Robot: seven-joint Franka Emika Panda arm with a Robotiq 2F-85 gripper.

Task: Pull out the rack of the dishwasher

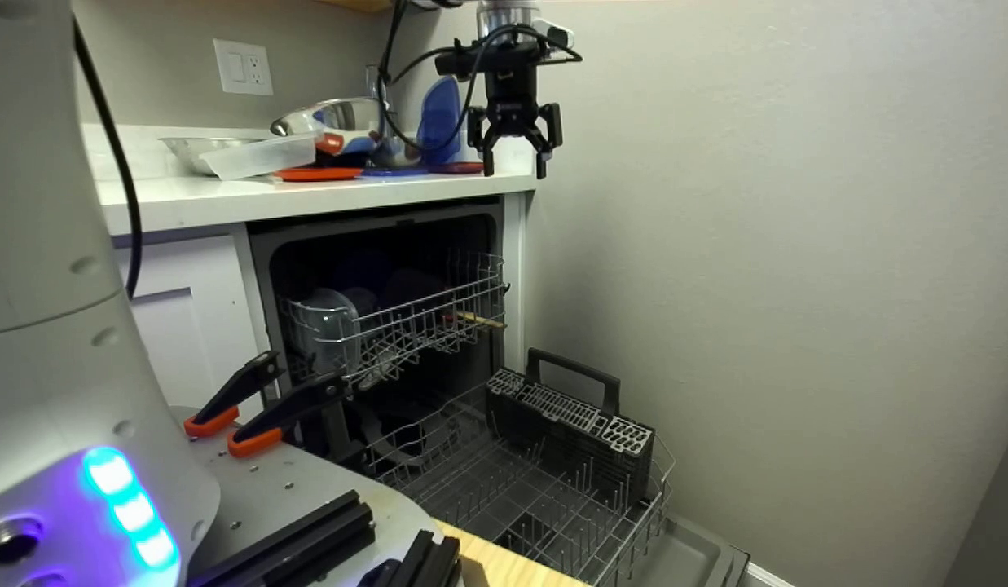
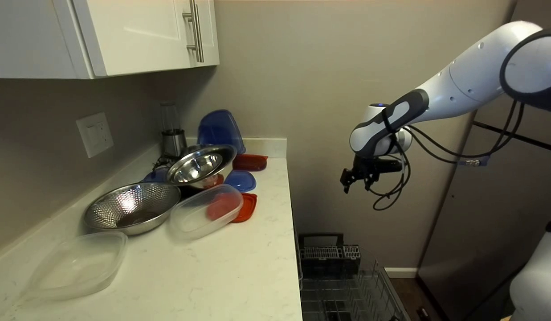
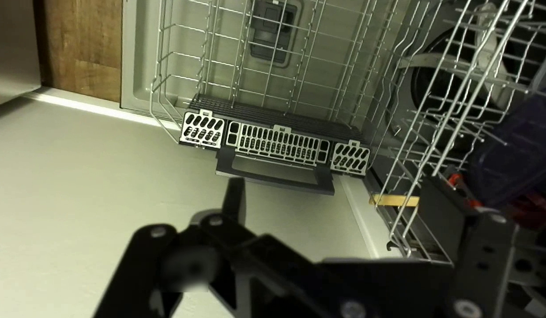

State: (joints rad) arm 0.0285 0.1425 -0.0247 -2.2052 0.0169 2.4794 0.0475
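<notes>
End effector (image 1: 515, 167) spread, nothing held, out past front edge of surface (image 2: 244, 261). Rack (image 1: 422, 320) sits in dishwasher (image 1: 373, 227), below that edge. Risks: close descent may clip edge; off-centre pull may jam rack askew; yellow stick (image 3: 395, 200) may snag.

Arm (image 2: 469, 87) extended; gripper (image 1: 515, 167) with fingers (image 1: 488, 159) apart.
In an exterior view, the arm slopes down to the wrist (image 2: 363, 139). In an exterior view, the fingers point downward, with a clear gap between them. Blue lights (image 1: 134, 514) glow on the base (image 1: 80, 399).
</notes>
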